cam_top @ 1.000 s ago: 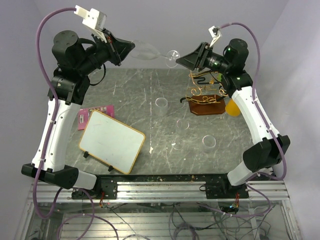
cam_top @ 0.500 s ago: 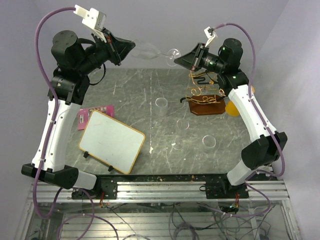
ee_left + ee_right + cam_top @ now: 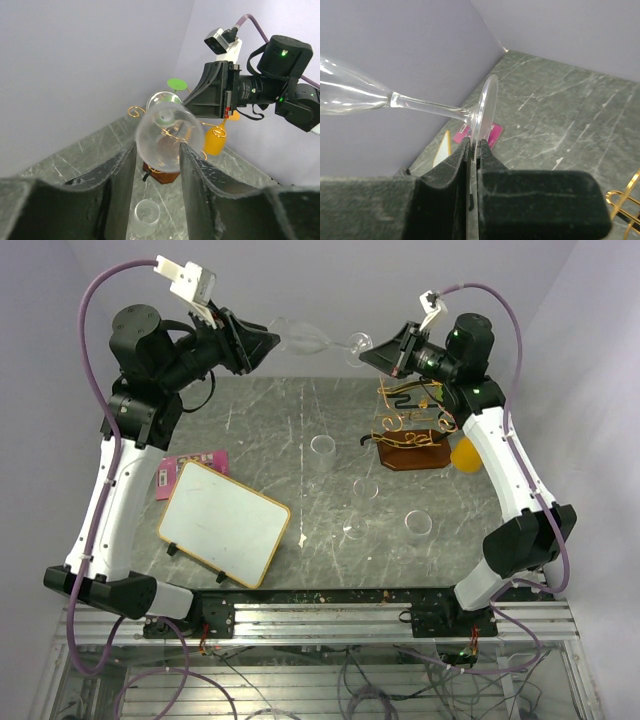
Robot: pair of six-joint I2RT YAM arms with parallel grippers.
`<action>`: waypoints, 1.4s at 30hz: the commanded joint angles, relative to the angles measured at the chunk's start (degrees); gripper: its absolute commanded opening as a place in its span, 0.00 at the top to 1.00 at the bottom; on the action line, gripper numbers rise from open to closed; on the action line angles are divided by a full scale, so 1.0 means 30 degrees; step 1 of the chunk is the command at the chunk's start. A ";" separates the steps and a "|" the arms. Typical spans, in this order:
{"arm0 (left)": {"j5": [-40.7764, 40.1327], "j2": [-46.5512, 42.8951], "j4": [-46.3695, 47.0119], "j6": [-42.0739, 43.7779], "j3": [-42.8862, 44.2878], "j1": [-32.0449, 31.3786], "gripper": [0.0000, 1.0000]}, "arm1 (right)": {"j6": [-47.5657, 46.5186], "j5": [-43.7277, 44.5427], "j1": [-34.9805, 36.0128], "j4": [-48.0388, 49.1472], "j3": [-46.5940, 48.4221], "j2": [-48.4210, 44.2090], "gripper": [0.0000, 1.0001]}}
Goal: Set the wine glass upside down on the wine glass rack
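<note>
A clear wine glass [image 3: 300, 338] hangs level in the air above the table's far edge, held by my right arm alone. My left gripper [image 3: 262, 340] is opening at its bowl; the left wrist view shows the bowl [image 3: 167, 135] between both fingers. My right gripper [image 3: 372, 352] is shut on the rim of its foot [image 3: 486, 107], with the stem [image 3: 427, 105] running off to the left. The wine glass rack [image 3: 410, 420], gold and black wire on a reddish-brown base [image 3: 410, 452], stands on the table below my right gripper. It also shows in the left wrist view [image 3: 161, 172].
A framed whiteboard [image 3: 223, 522] lies at the near left with a pink card [image 3: 195, 468] beside it. Clear tumblers [image 3: 322, 448] [image 3: 365, 488] [image 3: 417, 524] stand mid-table. An orange object [image 3: 465, 455] sits right of the rack. Grey walls stand close behind.
Both grippers and the wine glass have shifted a little to the right. The foot now sits pinched between the right fingers.
</note>
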 commanded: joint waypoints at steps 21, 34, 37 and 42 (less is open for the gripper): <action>-0.7893 -0.5110 -0.5691 0.9071 -0.2716 0.0376 0.03 | -1.0665 1.1002 -0.3646 -0.4367 0.5140 -0.2440 1.00; -0.5712 -0.6269 -0.7563 1.1333 -0.5086 0.1352 0.02 | -1.7095 1.7788 -0.3636 -0.5141 0.8697 -0.1015 1.00; -0.4906 -0.6032 -0.8032 1.1387 -0.4976 0.1806 0.02 | -1.8423 1.9104 -0.3543 -0.4979 0.9252 -0.0338 1.00; -0.3654 -0.5319 -0.8535 1.1191 -0.4644 0.2152 0.04 | -2.0866 2.1613 -0.3080 -0.4362 0.9558 0.1048 1.00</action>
